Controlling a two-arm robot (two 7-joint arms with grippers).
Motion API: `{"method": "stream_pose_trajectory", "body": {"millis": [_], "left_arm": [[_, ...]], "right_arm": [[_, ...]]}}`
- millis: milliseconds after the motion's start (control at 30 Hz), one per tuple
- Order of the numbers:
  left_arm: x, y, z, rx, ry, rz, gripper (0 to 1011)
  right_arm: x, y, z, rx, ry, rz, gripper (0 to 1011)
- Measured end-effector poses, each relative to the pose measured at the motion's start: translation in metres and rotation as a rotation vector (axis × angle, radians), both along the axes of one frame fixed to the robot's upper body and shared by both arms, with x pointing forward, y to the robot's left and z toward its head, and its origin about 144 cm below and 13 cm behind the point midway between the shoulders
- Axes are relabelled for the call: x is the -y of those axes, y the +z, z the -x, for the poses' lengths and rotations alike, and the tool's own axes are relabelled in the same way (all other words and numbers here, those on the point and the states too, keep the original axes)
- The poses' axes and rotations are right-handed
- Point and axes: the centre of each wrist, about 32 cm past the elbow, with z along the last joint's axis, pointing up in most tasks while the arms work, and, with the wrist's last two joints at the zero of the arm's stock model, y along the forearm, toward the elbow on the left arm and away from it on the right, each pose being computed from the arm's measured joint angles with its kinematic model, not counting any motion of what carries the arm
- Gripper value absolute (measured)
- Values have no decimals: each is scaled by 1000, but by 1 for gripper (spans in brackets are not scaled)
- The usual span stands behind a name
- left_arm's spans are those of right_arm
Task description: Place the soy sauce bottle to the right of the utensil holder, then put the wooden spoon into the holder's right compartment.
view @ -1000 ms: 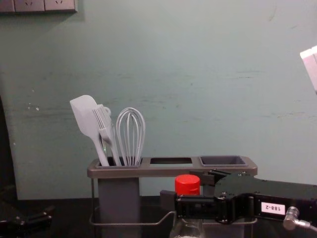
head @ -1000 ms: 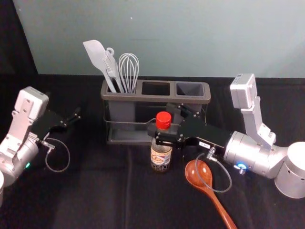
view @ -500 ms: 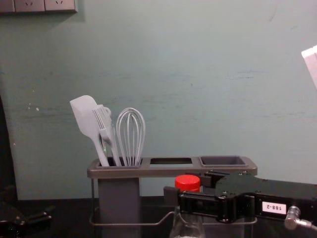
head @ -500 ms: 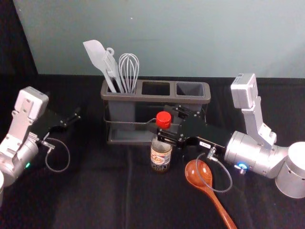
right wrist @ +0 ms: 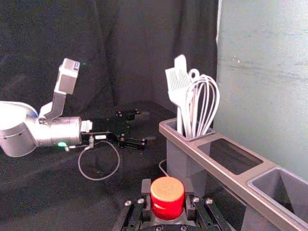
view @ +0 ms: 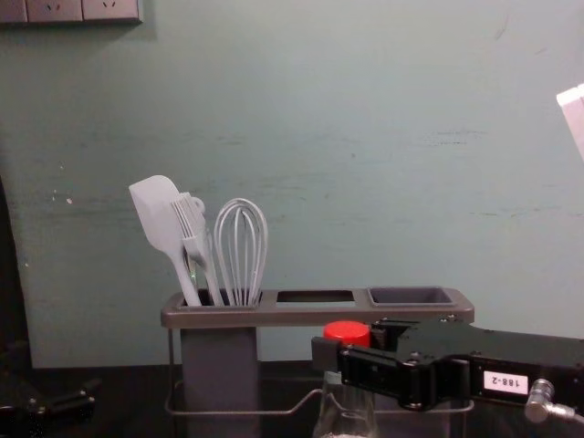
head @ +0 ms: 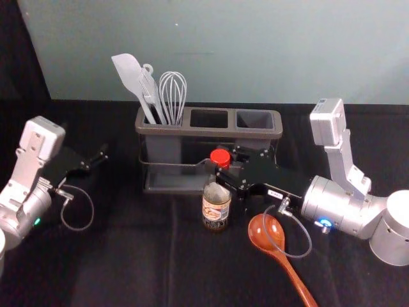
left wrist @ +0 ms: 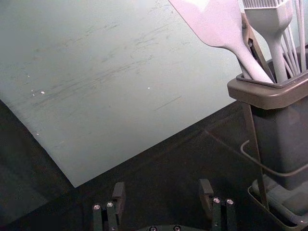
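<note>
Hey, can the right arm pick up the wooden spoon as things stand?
Probably not yet: the right gripper is at the cap of the soy sauce bottle and would likely need to leave it first. The wooden spoon lies nearby on the table; the arm's cable loops over its bowl.

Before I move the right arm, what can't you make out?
- Right gripper's contact with the bottle: right wrist view, red cap covers the neck.
- Bottle's base: chest view, cut off by the lower edge.
- Label's wording: head view, too small.
- Wooden spoon's handle end: head view, cut off by the lower edge.
- Right compartment's floor: head view, behind its front rim.
</note>
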Motion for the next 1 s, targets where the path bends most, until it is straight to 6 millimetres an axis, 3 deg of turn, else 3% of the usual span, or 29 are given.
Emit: {"method": "stream_pose_trajectory", "body": {"millis": [267, 500, 1000], "left_arm": [[0, 0, 0, 0, 0, 0, 1005], [0, 0, 0, 0, 0, 0, 1005], [0, 0, 0, 0, 0, 0, 1005]], "right_arm": [[3, 3, 1, 16, -3, -2, 380], [4, 22, 7, 44, -1, 0, 380], [12, 97, 7, 81, 20, -21, 380]]}}
